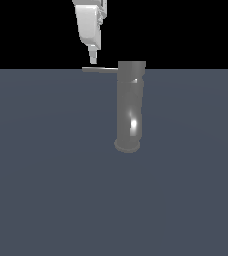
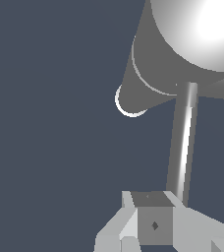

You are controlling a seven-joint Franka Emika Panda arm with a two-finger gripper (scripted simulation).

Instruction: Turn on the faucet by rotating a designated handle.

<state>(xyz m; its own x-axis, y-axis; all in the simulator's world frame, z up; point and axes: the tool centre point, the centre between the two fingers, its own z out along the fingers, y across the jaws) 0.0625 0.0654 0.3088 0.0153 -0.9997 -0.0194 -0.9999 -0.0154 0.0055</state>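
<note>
The faucet [image 1: 131, 105] is a tall upright grey cylinder with a wider round base and a bright glint low on its body. The handle [image 1: 100, 70] is a thin flat grey bar that sticks out horizontally from the faucet's top toward the exterior view's left. My white gripper [image 1: 93, 60] hangs just above the handle's outer end, fingers pointing down and pressed together, holding nothing. In the wrist view the faucet's cap [image 2: 202, 29] is seen from above. The handle [image 2: 182, 147] runs from the cap to just beside my gripper [image 2: 153, 216].
The faucet stands on a flat blue-grey surface [image 1: 46, 175] that fills the lower part of the exterior view. The background above it is black. No other objects show.
</note>
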